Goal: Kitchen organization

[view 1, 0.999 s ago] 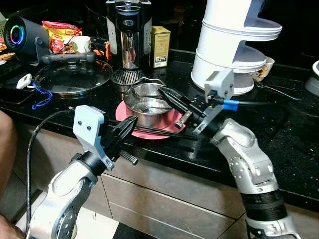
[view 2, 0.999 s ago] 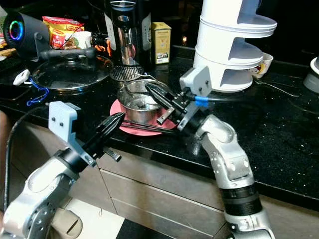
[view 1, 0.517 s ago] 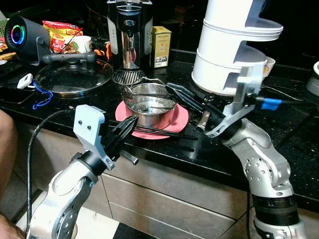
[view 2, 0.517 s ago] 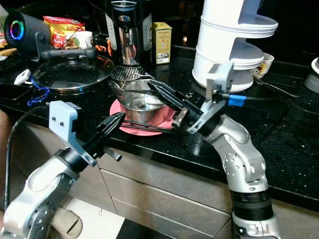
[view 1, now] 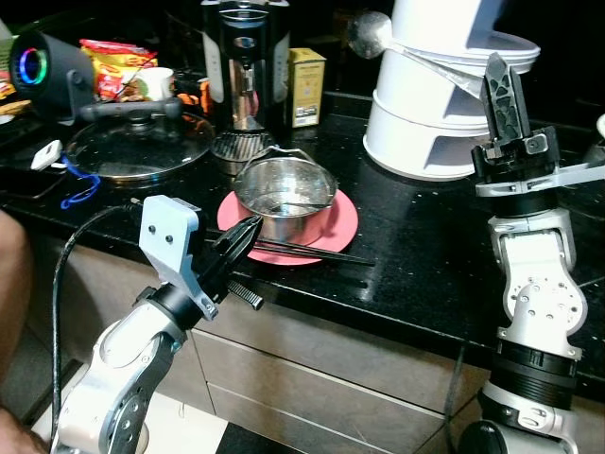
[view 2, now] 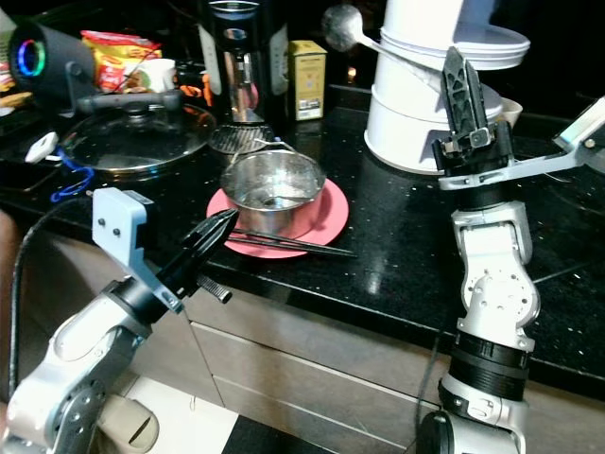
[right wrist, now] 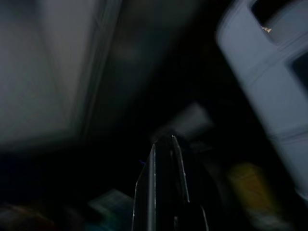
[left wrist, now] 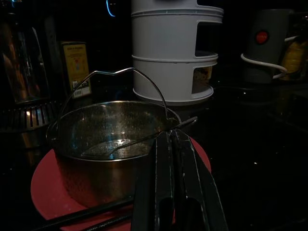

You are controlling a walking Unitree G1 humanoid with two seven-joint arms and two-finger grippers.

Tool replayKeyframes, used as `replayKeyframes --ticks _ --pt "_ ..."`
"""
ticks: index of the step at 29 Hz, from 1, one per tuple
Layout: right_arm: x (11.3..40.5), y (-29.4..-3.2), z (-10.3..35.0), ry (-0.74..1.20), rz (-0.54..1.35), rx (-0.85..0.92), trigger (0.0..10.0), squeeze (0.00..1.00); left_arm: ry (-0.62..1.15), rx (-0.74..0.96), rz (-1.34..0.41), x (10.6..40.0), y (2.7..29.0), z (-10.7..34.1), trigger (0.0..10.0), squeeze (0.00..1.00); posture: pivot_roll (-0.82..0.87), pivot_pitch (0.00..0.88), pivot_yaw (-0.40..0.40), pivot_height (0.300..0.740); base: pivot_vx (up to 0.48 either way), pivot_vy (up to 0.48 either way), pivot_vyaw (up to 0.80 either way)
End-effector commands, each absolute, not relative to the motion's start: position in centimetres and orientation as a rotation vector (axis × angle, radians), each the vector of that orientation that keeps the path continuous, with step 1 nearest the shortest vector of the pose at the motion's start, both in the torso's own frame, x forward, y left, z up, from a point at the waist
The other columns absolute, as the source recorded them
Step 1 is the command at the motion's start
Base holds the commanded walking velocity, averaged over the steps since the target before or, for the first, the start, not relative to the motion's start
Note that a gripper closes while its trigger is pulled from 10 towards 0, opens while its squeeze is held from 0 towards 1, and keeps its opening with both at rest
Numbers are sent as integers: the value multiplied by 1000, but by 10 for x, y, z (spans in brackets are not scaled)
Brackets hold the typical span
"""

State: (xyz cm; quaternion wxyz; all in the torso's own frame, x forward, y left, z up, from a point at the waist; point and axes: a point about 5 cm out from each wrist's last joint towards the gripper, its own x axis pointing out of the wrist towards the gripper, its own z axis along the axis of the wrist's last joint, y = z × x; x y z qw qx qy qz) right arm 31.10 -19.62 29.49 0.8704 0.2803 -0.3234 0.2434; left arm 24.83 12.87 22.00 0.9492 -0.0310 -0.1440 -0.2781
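A steel pot (view 1: 284, 194) with a wire handle stands on a pink plate (view 1: 337, 227), and black chopsticks (view 1: 307, 251) lie across the plate's front. My right gripper (view 1: 497, 68) is raised high beside the white tiered rack (view 1: 444, 113), fingers pointing up and shut on the long handle of a metal ladle (view 1: 367, 30), whose bowl hangs out to the left. In the blurred right wrist view its fingers (right wrist: 163, 144) are pressed together. My left gripper (view 1: 251, 229) is shut and holds nothing; it hovers at the counter's front edge, pointing at the pot (left wrist: 110, 139).
On the black counter stand a glass pan lid (view 1: 137, 142), a coffee machine (view 1: 244, 57), a yellow box (view 1: 304, 87), a speaker (view 1: 43, 61) and snack packets at the back left. A person's knee (view 1: 9, 255) is at the left edge. Drawers lie below the counter.
My right arm has lifted away from the pot and swung up and to the right, carrying the ladle with it. The left arm has stayed where it was.
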Motion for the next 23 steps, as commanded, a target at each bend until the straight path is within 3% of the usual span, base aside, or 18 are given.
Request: replayKeyframes --ticks 1,7,15,23 --pt "319 -195 289 -614 417 455 9961 0 -256 -67 -555 251 128 213 10000 0 44 0 -27 740 0 0 0" --pt "324 -205 292 -597 300 315 10000 0 -259 -72 -556 252 127 213 10000 0 44 0 -24 740 0 0 0" --pt "324 -229 304 -640 181 235 10000 0 -264 -77 -566 253 125 215 10000 0 41 0 -23 740 0 -300 0" --pt "317 -242 312 -661 201 148 10000 0 -265 -79 -576 253 124 215 10000 0 38 0 -22 740 0 -330 0"
